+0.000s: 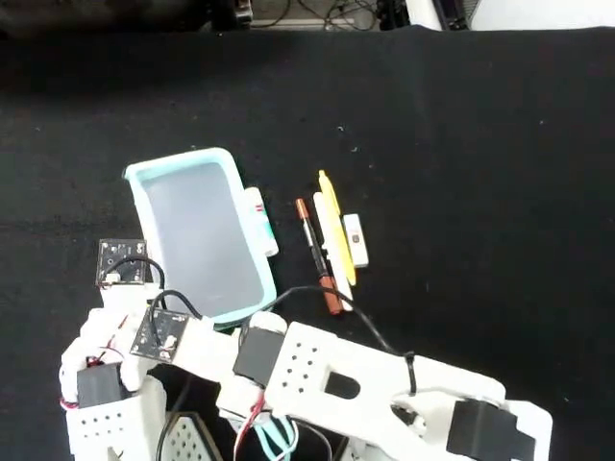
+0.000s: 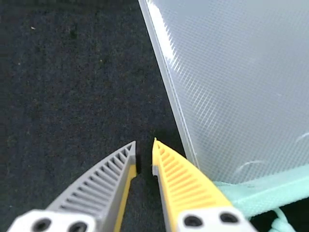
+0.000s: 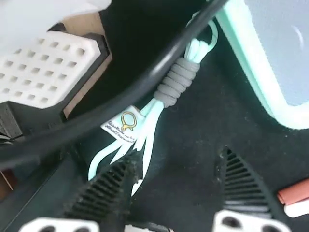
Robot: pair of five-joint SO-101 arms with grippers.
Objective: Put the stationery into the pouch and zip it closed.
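Main risk: right gripper [image 3: 177,158] hangs spread wide over the pouch's teal pull cord [image 3: 179,81], with the strands against one finger only. Closing from here likely pinches a single strand or nothing. The arm's black cable [image 3: 145,91] crosses over the cord, so a pull could snag it. Pouch [image 1: 183,158] looks light and unpinned — a tug on the cord would probably drag the whole thing.

Left gripper [image 2: 144,141] sits just beside the pouch's long edge, tips barely parted, holding nothing, not on the pouch.

Stationery is all outside: white piece [image 1: 258,226] touching the pouch's side, with brown pen [image 1: 317,254], yellow pen [image 1: 334,226] and small white block [image 1: 356,240] farther off that side.

Right arm [image 1: 327,375] lies low across to the pouch's cord corner, wrist angled down. Left arm [image 1: 106,403] is folded at the neighbouring corner.
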